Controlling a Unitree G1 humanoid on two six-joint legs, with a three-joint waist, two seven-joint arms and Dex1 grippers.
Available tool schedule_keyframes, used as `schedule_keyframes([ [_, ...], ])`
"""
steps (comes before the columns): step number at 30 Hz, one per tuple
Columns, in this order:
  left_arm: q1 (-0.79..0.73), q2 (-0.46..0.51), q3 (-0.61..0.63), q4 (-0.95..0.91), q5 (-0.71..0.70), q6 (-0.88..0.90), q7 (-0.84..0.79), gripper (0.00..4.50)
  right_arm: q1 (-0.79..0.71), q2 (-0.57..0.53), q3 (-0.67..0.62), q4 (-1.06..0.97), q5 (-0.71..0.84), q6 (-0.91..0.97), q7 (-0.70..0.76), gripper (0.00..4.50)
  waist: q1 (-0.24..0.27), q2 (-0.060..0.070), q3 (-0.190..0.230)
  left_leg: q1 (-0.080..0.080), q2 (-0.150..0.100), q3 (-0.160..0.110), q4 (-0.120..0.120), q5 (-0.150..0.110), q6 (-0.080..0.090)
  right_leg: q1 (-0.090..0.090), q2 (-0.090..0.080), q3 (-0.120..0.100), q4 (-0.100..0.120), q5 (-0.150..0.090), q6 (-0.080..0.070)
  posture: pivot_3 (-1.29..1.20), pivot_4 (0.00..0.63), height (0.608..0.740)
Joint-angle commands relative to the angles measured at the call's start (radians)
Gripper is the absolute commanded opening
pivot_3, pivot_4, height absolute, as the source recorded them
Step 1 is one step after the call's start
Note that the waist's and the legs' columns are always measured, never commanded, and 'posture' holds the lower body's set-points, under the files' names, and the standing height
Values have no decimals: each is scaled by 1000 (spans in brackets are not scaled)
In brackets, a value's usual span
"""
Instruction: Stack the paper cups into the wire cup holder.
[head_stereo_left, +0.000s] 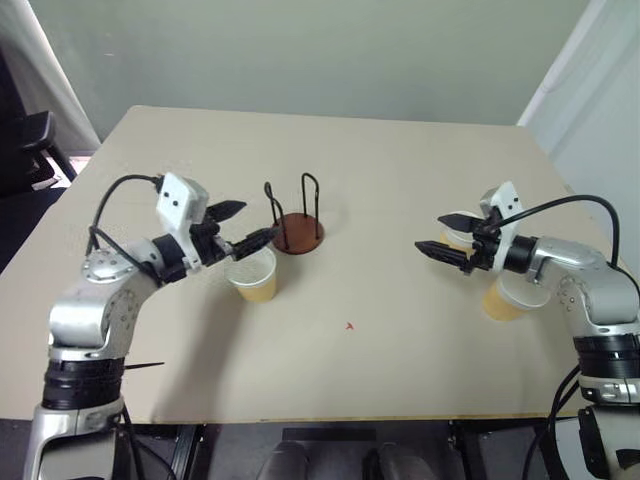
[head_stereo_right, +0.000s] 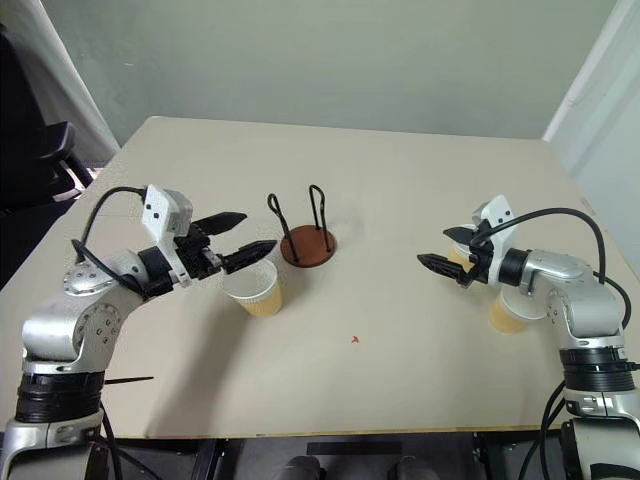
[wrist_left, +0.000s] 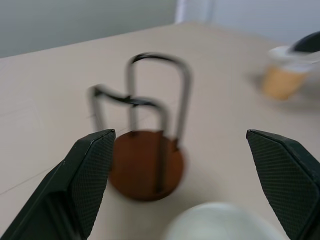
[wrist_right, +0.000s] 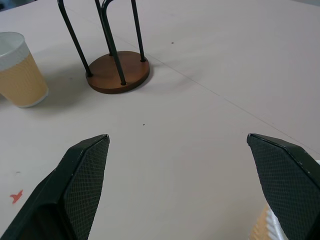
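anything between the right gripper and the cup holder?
Nothing: bare table between the right gripper and the cup holder, as the right wrist view shows. A small red mark lies off to one side.

upright tan paper cups (head_stereo_left: 253, 276), empty wire cup holder (head_stereo_left: 297, 231)

Three tapered yellow-tan paper cups with white rims stand on the table: one (head_stereo_left: 254, 279), another (head_stereo_left: 505, 298) and a third (head_stereo_left: 458, 239). There is one wire cup holder with a round reddish-brown base and black loops (head_stereo_left: 298, 232).

Partly hidden behind the right gripper (head_stereo_left: 446, 235): two paper cups (head_stereo_left: 503, 300). Blurry in the left wrist view: wire cup holder (wrist_left: 146, 165).
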Motion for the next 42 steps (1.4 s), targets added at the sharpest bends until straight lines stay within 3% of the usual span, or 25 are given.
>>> schedule_keyframes([
  [1,-22,26,44,7,18,-37,6,4489,-30,-29,-21,-3,-12,-28,10,4465,0,0,0,0,0,0,0,0,0,0,0,0,0,0,0,0,150,740],
  [13,-19,-2,59,-17,-25,-19,5,4489,-70,-13,-37,46,-38,-70,-25,4465,1,0,0,0,1,0,0,0,0,0,0,0,0,0,0,0,150,740],
  [18,-19,-1,74,-14,-26,76,93,4489,-68,-15,-39,39,-27,-48,-26,4465,0,0,0,0,0,0,0,0,0,0,0,0,0,0,0,0,150,740],
  [25,-31,-17,32,-3,13,73,132,4489,-66,-18,-29,32,-36,-40,-24,4465,1,0,0,0,1,0,0,0,0,-1,0,0,0,0,0,0,150,740],
  [42,-87,-43,-28,58,22,26,6,4489,-26,-38,-39,-79,39,25,39,4465,2,0,0,-1,-1,0,0,0,0,-1,0,0,0,0,0,0,150,740],
])
